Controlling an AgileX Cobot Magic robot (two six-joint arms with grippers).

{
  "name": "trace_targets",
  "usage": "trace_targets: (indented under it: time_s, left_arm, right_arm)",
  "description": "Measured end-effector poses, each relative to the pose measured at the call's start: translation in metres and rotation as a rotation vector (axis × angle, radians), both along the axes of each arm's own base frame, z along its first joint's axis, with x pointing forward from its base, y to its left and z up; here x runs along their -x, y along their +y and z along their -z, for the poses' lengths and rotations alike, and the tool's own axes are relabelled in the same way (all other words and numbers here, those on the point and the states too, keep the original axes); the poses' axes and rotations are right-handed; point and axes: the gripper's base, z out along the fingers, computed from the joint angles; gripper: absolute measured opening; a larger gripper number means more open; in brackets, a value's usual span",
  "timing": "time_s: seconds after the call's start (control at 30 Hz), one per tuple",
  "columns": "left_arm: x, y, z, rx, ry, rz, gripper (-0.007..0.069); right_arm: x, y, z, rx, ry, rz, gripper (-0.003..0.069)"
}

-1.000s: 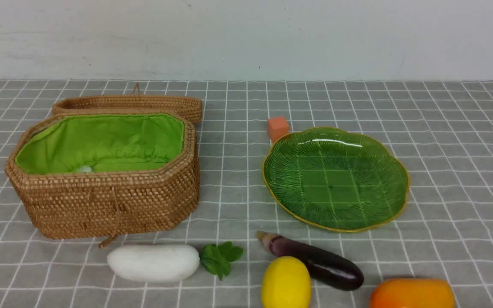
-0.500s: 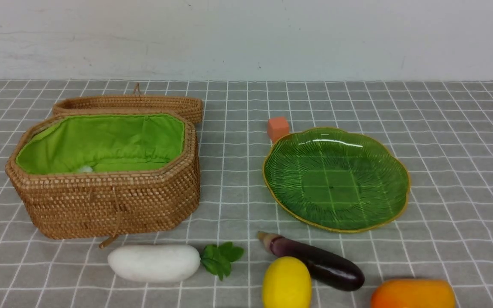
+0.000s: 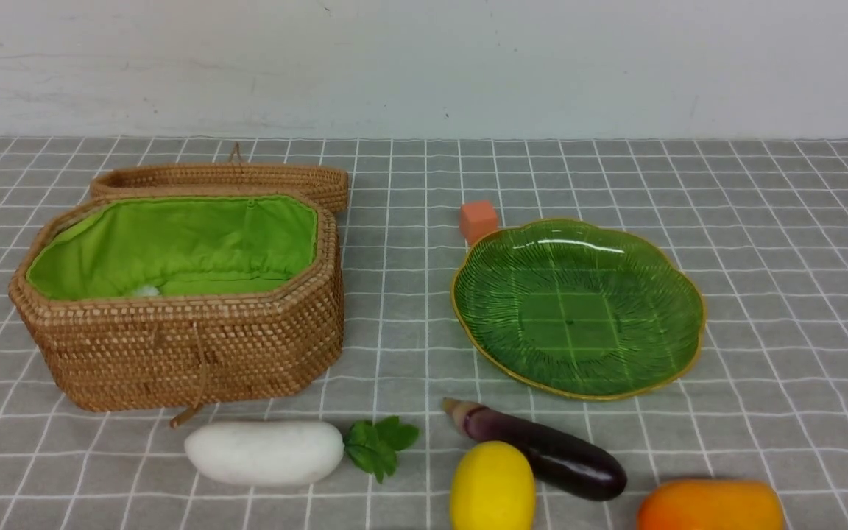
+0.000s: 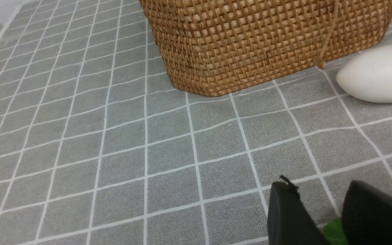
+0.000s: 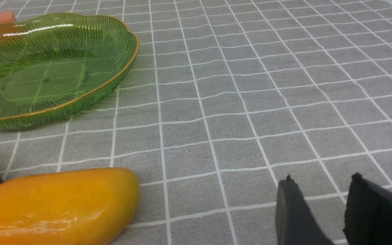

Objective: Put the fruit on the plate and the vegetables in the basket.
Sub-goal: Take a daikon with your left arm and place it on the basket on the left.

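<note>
The wicker basket (image 3: 196, 346) with green lining stands open at the left; its wall also shows in the left wrist view (image 4: 250, 41). The green plate (image 3: 578, 309) lies empty at the right, also in the right wrist view (image 5: 46, 68). Along the front lie the white radish (image 3: 266, 451) (image 4: 379, 76), the purple eggplant (image 3: 545, 450), the yellow lemon (image 3: 492, 487) and the orange fruit (image 3: 711, 506) (image 5: 56, 204). The maroon fruit is out of view. My left gripper (image 4: 320, 187) and right gripper (image 5: 322, 180) are open and empty, the left by a green thing, the right over bare cloth; neither shows in the front view.
The basket's lid (image 3: 225, 180) lies behind the basket. A small orange cube (image 3: 478, 219) sits at the plate's far left rim. A small white thing (image 3: 146, 291) lies inside the basket. A green patch (image 4: 333, 231) shows low between my left fingers; I cannot tell what it is.
</note>
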Motion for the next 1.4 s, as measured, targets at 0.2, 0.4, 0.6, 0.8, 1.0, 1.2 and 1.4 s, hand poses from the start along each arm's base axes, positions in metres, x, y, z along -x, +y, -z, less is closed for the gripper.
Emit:
trace_targets:
  time_s: [0.2, 0.4, 0.6, 0.8, 1.0, 1.2, 1.4]
  left_arm:
    - [0.0, 0.0, 0.0, -0.008, -0.003, 0.0, 0.0238]
    - [-0.003, 0.002, -0.012, -0.121, -0.138, 0.012, 0.0238]
    - [-0.004, 0.002, -0.019, -0.225, -0.215, 0.028, 0.0238]
    - [-0.005, -0.001, -0.027, -0.114, -0.306, 0.032, 0.0238]
    - [-0.003, -0.004, -0.047, 0.609, -0.489, 0.003, 0.0238]
    - [0.006, -0.001, -0.078, 0.933, -0.69, 0.073, 0.0238]
    - [0.034, -0.002, -0.195, 0.827, -0.745, 0.107, 0.0238]
  right_arm:
    - [0.0, 0.0, 0.0, 0.0, 0.0, 0.0, 0.0241]
    - [0.0, 0.0, 0.0, 0.0, 0.0, 0.0, 0.0241]
    - [0.0, 0.0, 0.0, 0.0, 0.0, 0.0, 0.0241]
    - [0.0, 0.0, 0.0, 0.0, 0.0, 0.0, 0.0241]
    - [0.0, 0.0, 0.0, 0.0, 0.0, 0.0, 0.0241]
    - [0.0, 0.0, 0.0, 0.0, 0.0, 0.0, 0.0241]
    - [0.0, 0.0, 0.0, 0.0, 0.0, 0.0, 0.0241]
